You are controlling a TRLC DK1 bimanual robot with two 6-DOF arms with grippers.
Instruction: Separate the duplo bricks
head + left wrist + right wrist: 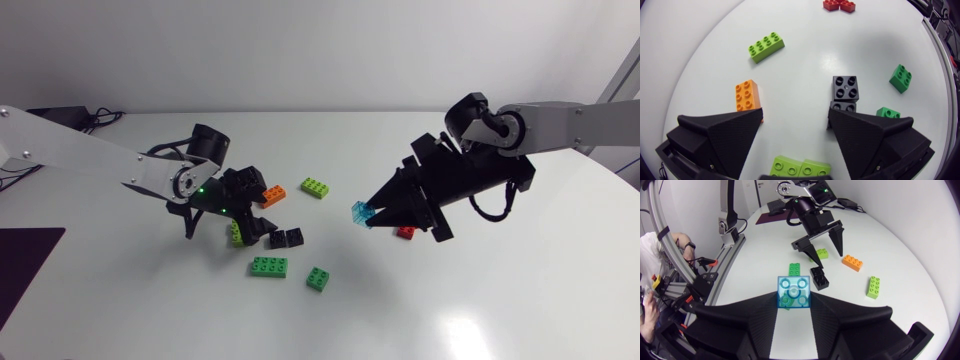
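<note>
My right gripper point(376, 214) hangs above the table's middle, shut on a translucent blue brick point(362, 214). In the right wrist view this blue brick point(793, 292) sits between the fingertips, studs facing the camera. My left gripper point(246, 222) stands open over a pair of lime bricks point(796, 167), which lie between its fingers point(722, 132) without being gripped. Ahead of it lie an orange brick point(747, 95), a lime brick point(766, 46) and two black bricks point(845, 88). A red brick point(405, 232) lies under my right gripper.
Two green bricks point(268, 266) point(318, 278) lie toward the table's front, close to the black bricks point(286, 238). The orange brick point(270, 196) and the lime brick point(315, 187) lie ahead of the left gripper. A dark mat point(25, 262) covers the front left corner.
</note>
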